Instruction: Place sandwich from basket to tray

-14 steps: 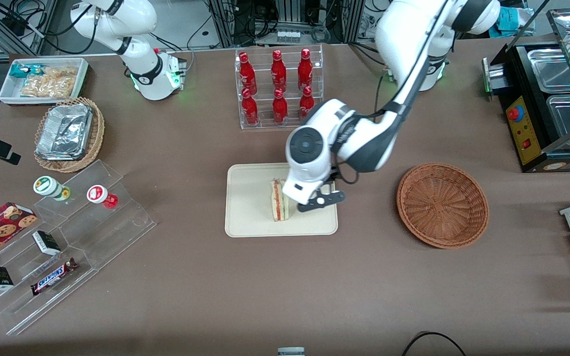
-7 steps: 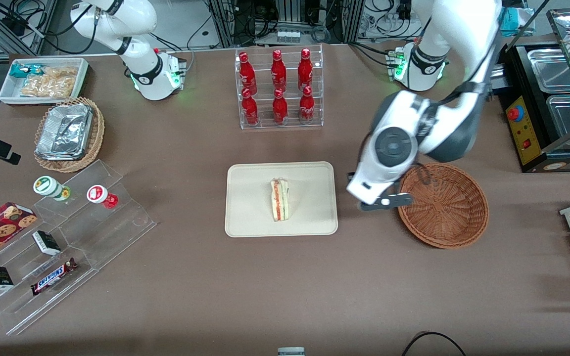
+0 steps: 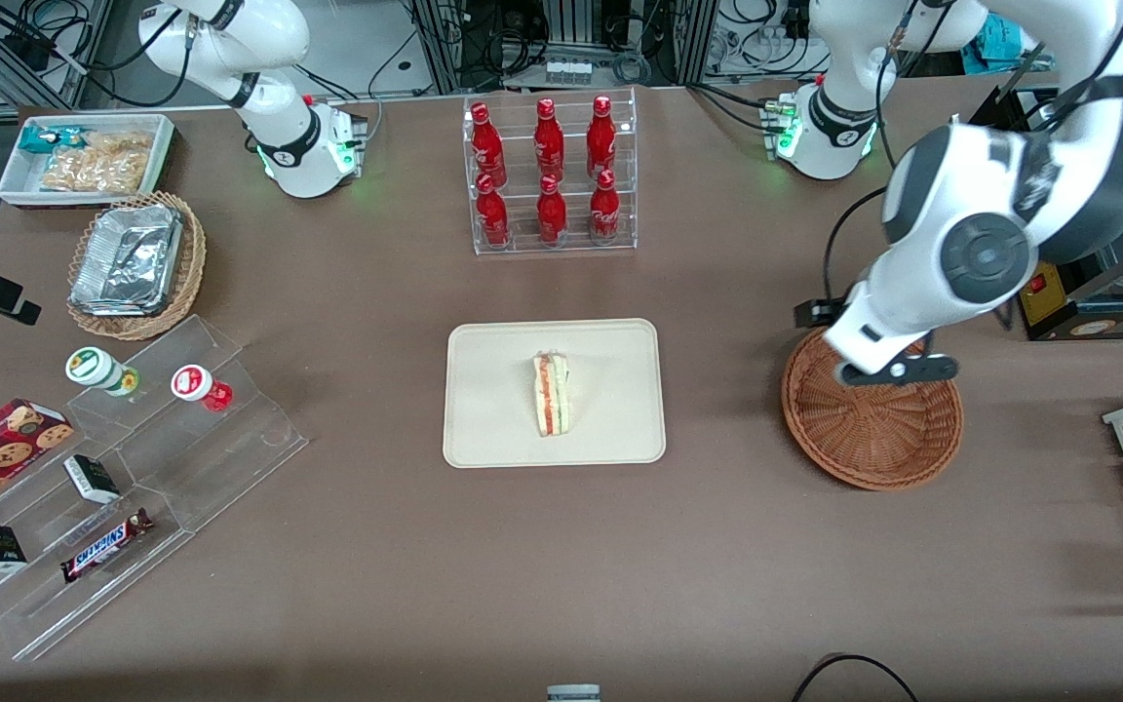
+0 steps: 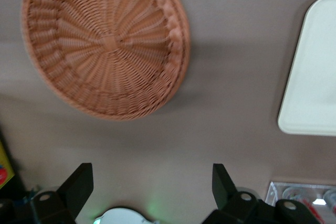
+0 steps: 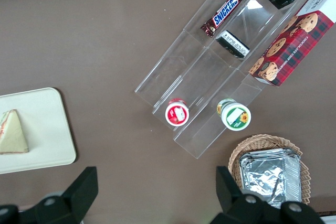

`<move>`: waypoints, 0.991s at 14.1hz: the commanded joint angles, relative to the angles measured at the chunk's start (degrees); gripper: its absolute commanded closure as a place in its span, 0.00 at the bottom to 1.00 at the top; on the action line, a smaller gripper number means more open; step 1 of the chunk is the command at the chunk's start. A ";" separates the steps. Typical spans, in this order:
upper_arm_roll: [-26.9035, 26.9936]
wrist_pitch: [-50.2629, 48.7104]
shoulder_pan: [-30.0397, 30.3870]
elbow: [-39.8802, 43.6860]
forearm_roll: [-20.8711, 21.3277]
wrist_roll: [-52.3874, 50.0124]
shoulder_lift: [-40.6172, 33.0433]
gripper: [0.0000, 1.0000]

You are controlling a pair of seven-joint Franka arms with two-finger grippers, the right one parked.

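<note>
The jaws of the left arm's gripper (image 4: pixel 151 184) stand wide apart with nothing between them; in the left wrist view only the brown counter (image 4: pixel 220 77) shows in the gap. In the front view the gripper (image 3: pixel 898 371) hangs above the basket (image 3: pixel 871 429), over the part of its rim farther from the front camera. The basket is a round reddish-brown wicker bowl (image 4: pixel 105 43) and it holds nothing. Just beside it toward the parked arm's end of the counter lies the cream tray (image 3: pixel 493 429), well apart from the gripper. The sandwich (image 3: pixel 552 393) lies on the tray near its middle, its red, orange and green filling edge showing, and the right wrist view catches the same wedge (image 5: pixel 12 132) on the tray's surface. Farther from the front camera than the tray stands a clear rack of red bottles (image 3: pixel 549 171). Toward the parked arm's end are a tan wicker basket with foil containers (image 3: pixel 133 263) and clear stepped shelves with snacks (image 3: pixel 123 497)
</note>
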 commanded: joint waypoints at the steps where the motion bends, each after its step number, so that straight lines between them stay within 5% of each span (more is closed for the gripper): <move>1: -1.30 -2.53 4.25 -1.73 -0.76 4.98 -4.46 0.00; 7: -6.84 -9.65 14.90 2.12 -0.14 13.44 -8.95 0.00; 14: 0.80 -10.54 14.55 11.00 -0.05 13.26 -9.57 0.00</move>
